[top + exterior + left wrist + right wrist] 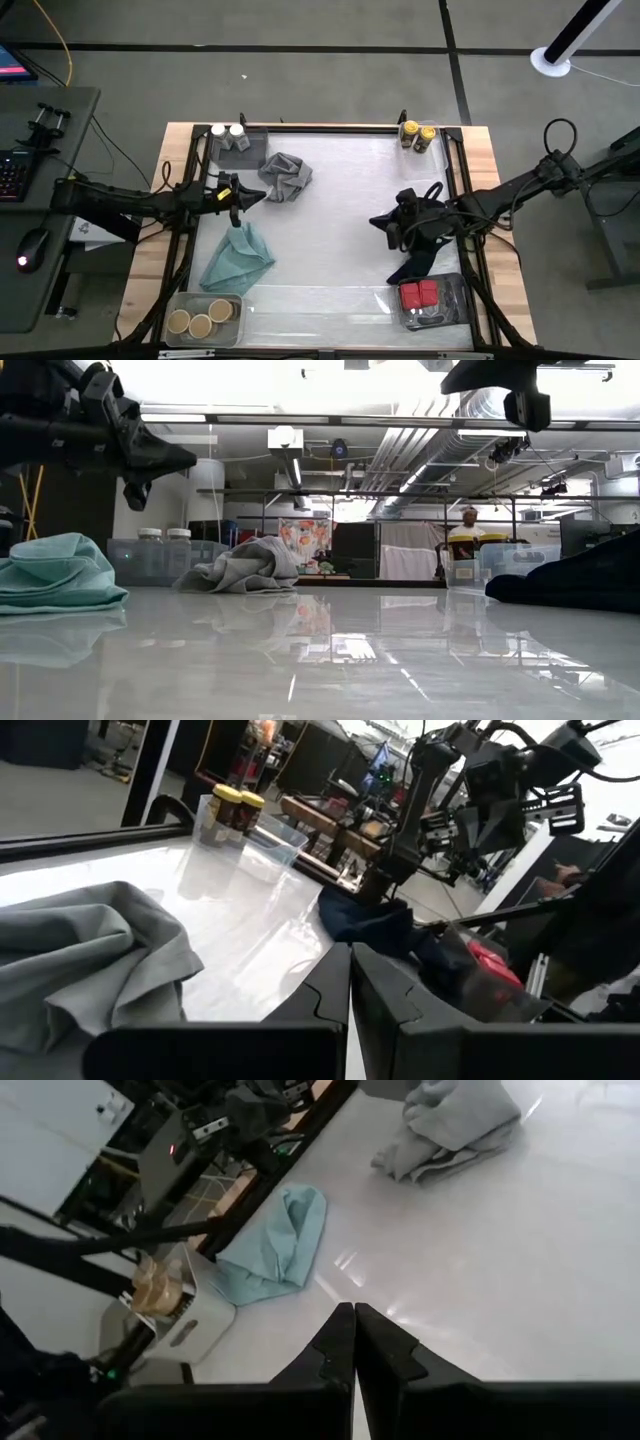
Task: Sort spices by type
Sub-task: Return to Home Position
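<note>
The spices stand at the table's four corners. Two white-lidded jars (228, 132) are in a clear tray at the far left, two yellow-lidded jars (418, 133) at the far right. Three tan-lidded jars (203, 318) fill a clear tray at the near left. Red tins (420, 296) lie in a tray at the near right. My left gripper (262, 193) is shut and level above the table, just beside the grey cloth (285, 178). My right gripper (375, 221) is shut and tipped downward over the table's right half, above the navy cloth (420, 262). Both hold nothing.
A teal cloth (238, 258) lies crumpled at the left, between the grey cloth and the tan-lid tray (232, 326). Bare white table stretches across the middle (330, 240). A black frame (330, 127) runs along the table's edges.
</note>
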Action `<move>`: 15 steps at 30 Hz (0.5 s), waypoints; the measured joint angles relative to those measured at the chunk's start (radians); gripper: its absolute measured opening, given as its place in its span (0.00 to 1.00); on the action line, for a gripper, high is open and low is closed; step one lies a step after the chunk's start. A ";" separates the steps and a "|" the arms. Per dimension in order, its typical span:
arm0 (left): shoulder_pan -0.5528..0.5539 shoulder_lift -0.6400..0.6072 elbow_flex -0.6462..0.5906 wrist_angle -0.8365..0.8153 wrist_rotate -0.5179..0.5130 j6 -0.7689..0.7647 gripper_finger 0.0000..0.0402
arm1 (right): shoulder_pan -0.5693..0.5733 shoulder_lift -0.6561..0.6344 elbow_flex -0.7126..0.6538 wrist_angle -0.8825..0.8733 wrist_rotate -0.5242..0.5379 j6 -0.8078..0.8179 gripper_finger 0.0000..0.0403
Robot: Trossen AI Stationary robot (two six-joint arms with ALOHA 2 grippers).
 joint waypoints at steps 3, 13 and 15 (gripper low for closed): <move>0.000 0.000 0.000 0.000 -0.002 0.008 0.00 | -0.002 -0.013 0.000 -0.010 -0.005 -0.062 0.00; 0.000 0.001 0.000 -0.015 -0.003 0.007 0.00 | -0.240 -0.213 -0.160 0.001 -0.220 -0.360 0.00; 0.000 0.001 0.000 -0.016 -0.003 0.007 0.00 | -0.339 -0.283 -0.262 0.122 -0.355 -0.426 0.00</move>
